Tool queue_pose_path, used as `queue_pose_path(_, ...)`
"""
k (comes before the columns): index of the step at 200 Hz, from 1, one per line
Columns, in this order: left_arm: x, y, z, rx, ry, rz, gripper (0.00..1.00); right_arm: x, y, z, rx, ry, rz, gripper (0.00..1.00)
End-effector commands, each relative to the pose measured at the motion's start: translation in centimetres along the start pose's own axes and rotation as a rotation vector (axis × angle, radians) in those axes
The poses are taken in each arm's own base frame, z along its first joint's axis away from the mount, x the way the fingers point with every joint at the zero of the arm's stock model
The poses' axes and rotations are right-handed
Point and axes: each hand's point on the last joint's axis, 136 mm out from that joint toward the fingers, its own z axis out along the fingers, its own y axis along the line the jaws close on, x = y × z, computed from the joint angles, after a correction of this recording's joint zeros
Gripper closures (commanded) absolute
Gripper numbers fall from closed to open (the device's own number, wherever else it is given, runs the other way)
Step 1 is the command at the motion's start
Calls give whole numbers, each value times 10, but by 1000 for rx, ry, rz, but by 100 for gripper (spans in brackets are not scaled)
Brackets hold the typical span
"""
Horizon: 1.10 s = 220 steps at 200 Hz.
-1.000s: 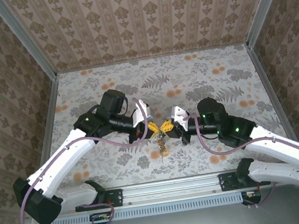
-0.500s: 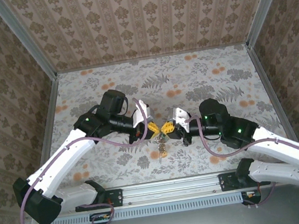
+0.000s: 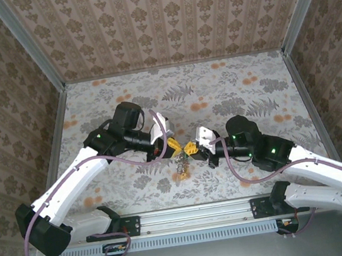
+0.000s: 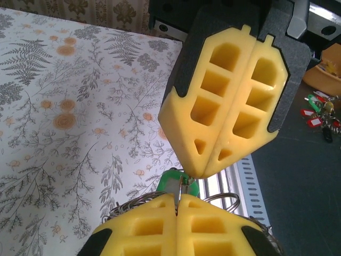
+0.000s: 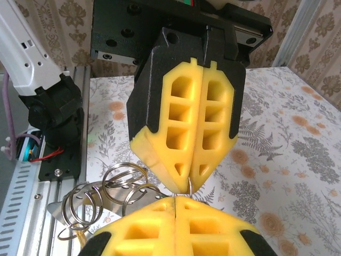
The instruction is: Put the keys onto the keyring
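Observation:
My left gripper [image 3: 174, 144] and right gripper [image 3: 190, 149] meet tip to tip above the middle of the table. In the left wrist view my left gripper [image 4: 179, 198] is shut on a thin metal wire ring, with a green key [image 4: 173, 183] tag behind it. The right gripper's fingertips [image 4: 205, 172] hold that ring too. The keyring [image 5: 126, 180], made of steel wire loops, sticks out to the left of my shut right gripper [image 5: 175, 200]. A thin wire runs from its seam up into the left gripper's fingertips [image 5: 187, 184]. A small bunch [image 3: 180, 172] hangs below the two grippers.
The metal rail [image 3: 196, 215] with both arm bases runs along the near edge. Patterned walls [image 3: 162, 21] enclose the table on three sides. A bunch of red-tagged keys [image 4: 317, 117] shows at the right edge of the left wrist view.
The right gripper has shifted slightly towards the near edge and turned a little. Both grippers stay shut and tip to tip, and the hanging bunch has swung slightly left.

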Motion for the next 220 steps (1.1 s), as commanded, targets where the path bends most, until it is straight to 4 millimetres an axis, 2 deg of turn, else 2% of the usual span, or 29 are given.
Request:
queue_pose_path(1, -20, -3, -7, 11, -79, 54, 100, 18, 9, 2, -22, 66, -18, 98)
queue_pose_path(56, -23, -2, -9, 11, -90, 50, 100, 20, 10, 4, -18, 66, -33, 96)
queue_pose_path(136, -18, -2, -6, 7, -68, 48, 100, -16, 10, -4, -21, -50, -24, 97)
queue_pose_path(220, -16, -2, -3, 1, -51, 51, 100, -30, 13, -1, -58, -89, -20, 98)
